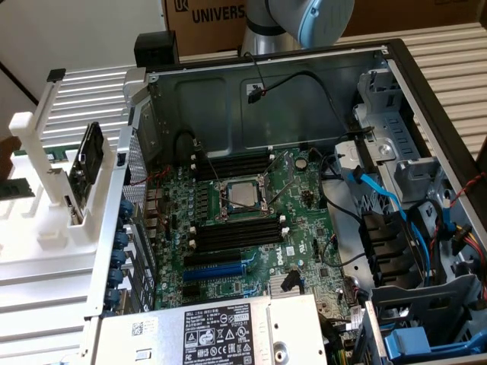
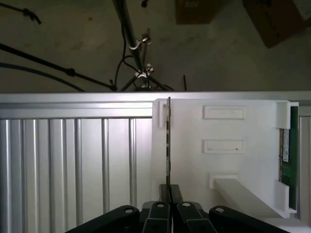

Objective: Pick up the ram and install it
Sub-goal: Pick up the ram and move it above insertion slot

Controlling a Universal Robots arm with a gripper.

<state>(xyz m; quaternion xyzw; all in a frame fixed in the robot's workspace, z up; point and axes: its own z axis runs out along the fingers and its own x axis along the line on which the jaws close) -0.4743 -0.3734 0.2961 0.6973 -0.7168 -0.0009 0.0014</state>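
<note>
A dark-green ram (image 2: 286,155) with a white label strip lies in the side groove of the white holder (image 2: 228,165). In the exterior view that ram (image 1: 15,188) is at the far left, on the holder (image 1: 46,228). A second thin dark board (image 1: 90,163) stands tilted in the holder. The wrist view shows a ram (image 2: 168,145) edge-on, in line with my gripper (image 2: 170,193). The black fingers (image 2: 158,213) are where its near end meets them in the picture. I cannot tell whether they touch it. The black memory slots (image 1: 232,163) flank the processor (image 1: 242,195).
The open computer case (image 1: 396,68) holds the motherboard, a blue expansion slot (image 1: 217,270), cables and drive cages (image 1: 426,251). The arm's blue-capped joint (image 1: 319,19) is behind the case. The ribbed metal tabletop (image 2: 73,165) ends at an edge, with tripod legs (image 2: 131,43) on the floor beyond.
</note>
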